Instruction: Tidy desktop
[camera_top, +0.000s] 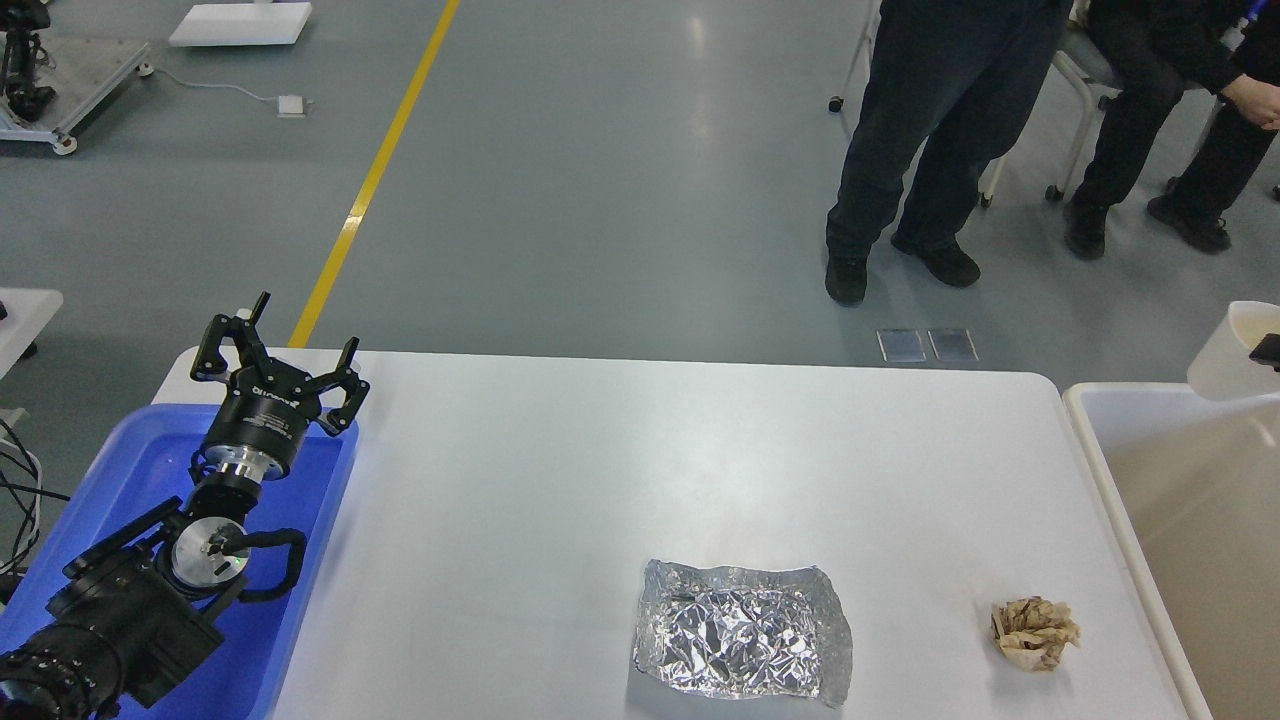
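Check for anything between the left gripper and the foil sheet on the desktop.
Nothing visible. The left gripper hangs open over the blue tray; only bare desktop lies between it and the foil sheet.

A robotics lab or test hall: smooth grey painted floor (600, 200) with a yellow lane line (372, 180), a wheeled metal equipment cart (70, 90), onlookers' dark-trousered legs (930, 140).
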